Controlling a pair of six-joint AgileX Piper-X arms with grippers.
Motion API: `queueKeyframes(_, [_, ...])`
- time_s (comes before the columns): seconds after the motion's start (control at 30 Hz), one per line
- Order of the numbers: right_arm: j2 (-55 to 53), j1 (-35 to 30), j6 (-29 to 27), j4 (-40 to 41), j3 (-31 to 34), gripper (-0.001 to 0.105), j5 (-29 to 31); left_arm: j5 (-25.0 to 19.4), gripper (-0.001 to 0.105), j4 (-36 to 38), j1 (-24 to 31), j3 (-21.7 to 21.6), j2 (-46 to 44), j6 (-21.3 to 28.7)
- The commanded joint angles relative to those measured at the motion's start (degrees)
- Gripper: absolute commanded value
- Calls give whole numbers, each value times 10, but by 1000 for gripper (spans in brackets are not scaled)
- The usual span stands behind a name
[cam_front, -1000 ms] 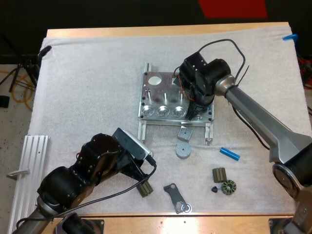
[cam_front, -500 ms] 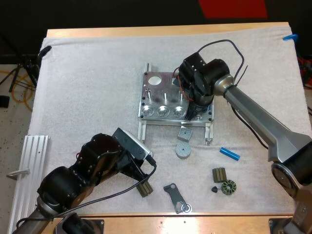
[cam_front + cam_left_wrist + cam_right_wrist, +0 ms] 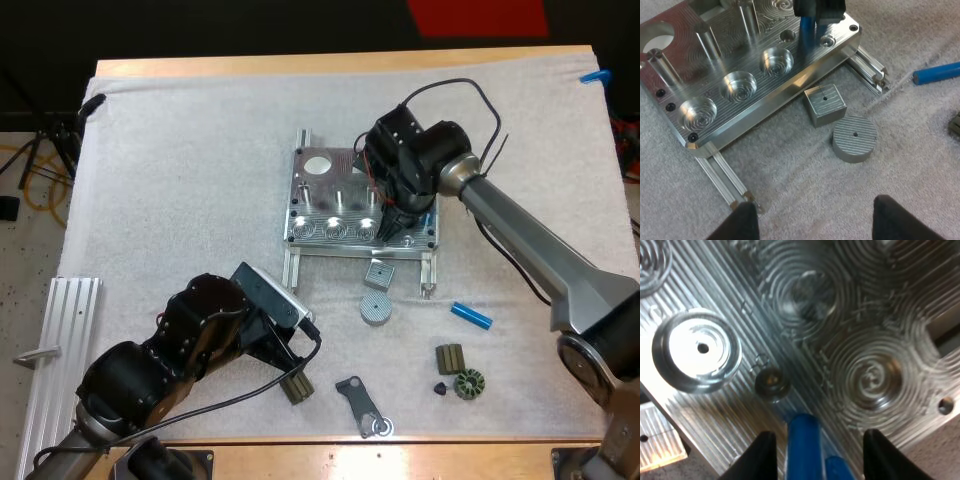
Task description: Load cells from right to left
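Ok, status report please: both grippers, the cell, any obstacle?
Left gripper open, over bare mat. Right gripper open around blue cylinder, upright over right end of fixture. Three pockets beside it empty. Nothing blocking.

- left arm (image 3: 150, 380) comes in from the near left corner, bunched up, wrist turned to the right.
- left gripper (image 3: 293, 385) sits high, its two black fingers (image 3: 742, 222) spread wide apart, nothing between them.
- right arm (image 3: 530, 250) reaches in long from the right edge, forearm slanting far and to the left.
- right wrist (image 3: 415, 150) bends over, and right gripper (image 3: 396, 230) points straight down.
- its fingers (image 3: 762, 455) are open around an upright blue cylinder (image 3: 802, 440).
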Motion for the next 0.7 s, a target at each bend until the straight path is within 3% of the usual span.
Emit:
queueKeyframes(0.0, [-22, -2, 2, -10, -5, 40, 2, -13, 50, -2, -2, 0, 0, -1])
queueKeyframes(0.47, [-71, -2, 2, -6, -5, 40, 31, -13, 50, -2, -2, 0, 0, -1])
queueKeyframes(0.67, [-71, -2, 0, -11, 28, 40, 31, -13, 50, -2, -2, 0, 0, -1])
